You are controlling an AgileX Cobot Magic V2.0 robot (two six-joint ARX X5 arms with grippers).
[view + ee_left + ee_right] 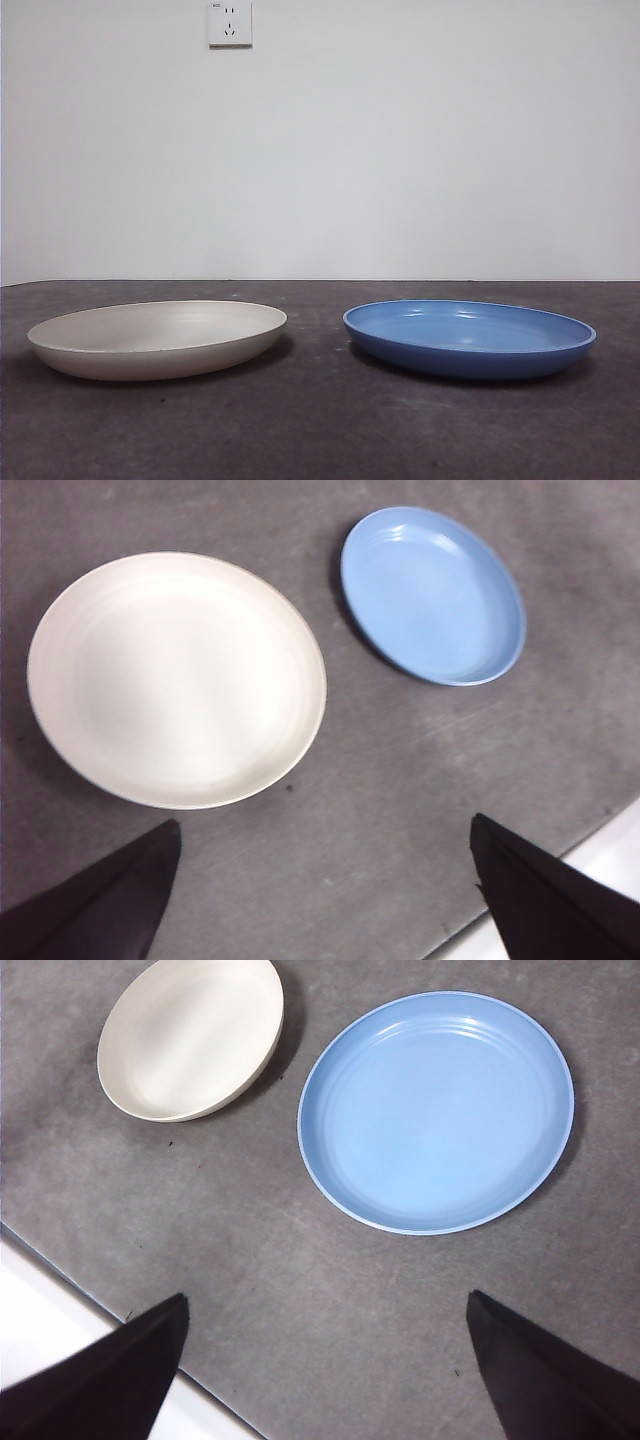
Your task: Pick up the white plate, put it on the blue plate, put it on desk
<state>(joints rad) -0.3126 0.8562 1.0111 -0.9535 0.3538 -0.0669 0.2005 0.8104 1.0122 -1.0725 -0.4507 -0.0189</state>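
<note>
Front view first: the white plate [157, 339] sits on the left of the table [320, 430], the blue plate [469, 338] on the right, a clear gap between them. Both are wide, shallow and round. The white one is matte cream, the blue one glossy with light glints inside. The table is dark grey-brown, mottled and a bit rough. There's a wall socket [229, 22] up on the white wall behind.

Left wrist view: the left claw [325, 895] hangs above the table with its jaws wide apart, holding nothing, nearer the white plate [176, 678], which shows faint rings inside.

Right wrist view: the right claw [328, 1365] is spread open too, empty, nearer the blue plate [436, 1112], whose rim looks slightly lighter.
</note>
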